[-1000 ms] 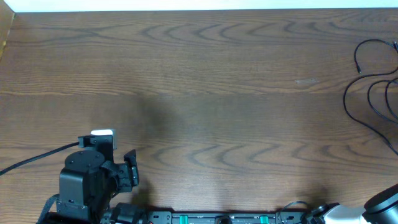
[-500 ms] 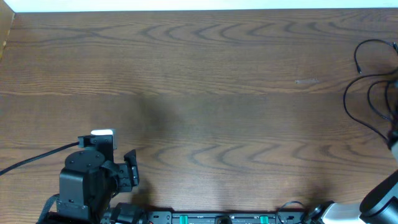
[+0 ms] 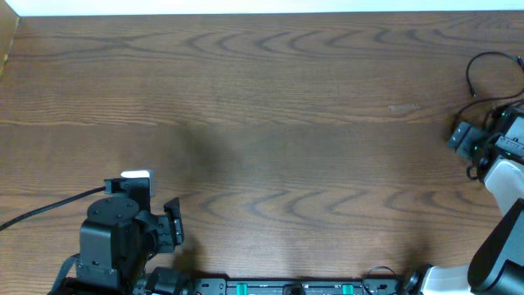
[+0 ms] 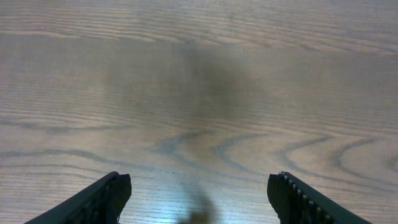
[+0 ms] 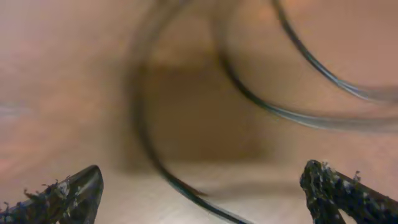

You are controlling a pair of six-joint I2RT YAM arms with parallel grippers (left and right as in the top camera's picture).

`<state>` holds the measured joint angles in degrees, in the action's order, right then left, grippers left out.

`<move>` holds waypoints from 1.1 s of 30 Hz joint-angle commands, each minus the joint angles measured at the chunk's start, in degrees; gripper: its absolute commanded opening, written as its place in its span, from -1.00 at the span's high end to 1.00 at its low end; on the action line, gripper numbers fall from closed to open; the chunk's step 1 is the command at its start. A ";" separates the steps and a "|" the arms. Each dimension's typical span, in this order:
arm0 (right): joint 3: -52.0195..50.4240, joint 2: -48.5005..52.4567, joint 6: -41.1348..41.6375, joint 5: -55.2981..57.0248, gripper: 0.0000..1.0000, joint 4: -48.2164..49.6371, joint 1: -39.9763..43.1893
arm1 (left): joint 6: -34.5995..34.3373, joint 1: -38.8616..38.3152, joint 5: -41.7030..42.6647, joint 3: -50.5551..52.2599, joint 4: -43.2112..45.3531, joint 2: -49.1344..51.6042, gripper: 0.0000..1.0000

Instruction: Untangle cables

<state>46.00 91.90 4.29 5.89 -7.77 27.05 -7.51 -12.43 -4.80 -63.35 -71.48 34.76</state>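
While low over cables (image 5: pixel 140 124), R gripper (image 5: pixel 200 177) fingers wide, loops between tips; L gripper (image 4: pixel 199 183) wide too.

Showed a wide brown wood-grain table top (image 3: pixel 270 98), smooth and faintly satin, with a pale glare close to the black two-finger left gripper (image 4: pixel 199 186). Wore matt black plastic, finely ridged on the inner edge, on that gripper's fingers (image 4: pixel 106 199). Gleamed slightly along the thin black rubbery cables (image 5: pixel 138 118). Looked coarse and speckled on the black right gripper (image 5: pixel 202 174).
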 commanded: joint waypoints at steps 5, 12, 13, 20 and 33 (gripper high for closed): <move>0.11 0.15 11.39 13.03 -0.54 -6.51 0.44 | -0.13 0.24 -0.09 0.35 0.11 -0.02 -0.52; 0.09 0.15 14.21 13.03 -0.50 -9.01 0.44 | -0.15 0.24 -0.07 0.35 -0.11 -0.02 -0.52; 0.09 0.15 15.21 13.05 -0.51 -9.60 0.44 | -0.15 0.24 -0.07 0.35 -0.11 -0.02 -0.52; 0.09 0.15 23.87 -0.61 -0.75 -6.14 0.39 | -0.13 0.24 -0.07 0.35 -0.11 -0.02 -0.54; 0.02 0.31 -4.39 -20.46 0.00 -5.07 0.22 | -0.11 0.24 1.62 0.35 -0.13 -0.02 -0.52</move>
<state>45.98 92.05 6.57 -11.64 -11.77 27.07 -7.51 -12.43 -4.75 -63.33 -71.59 34.76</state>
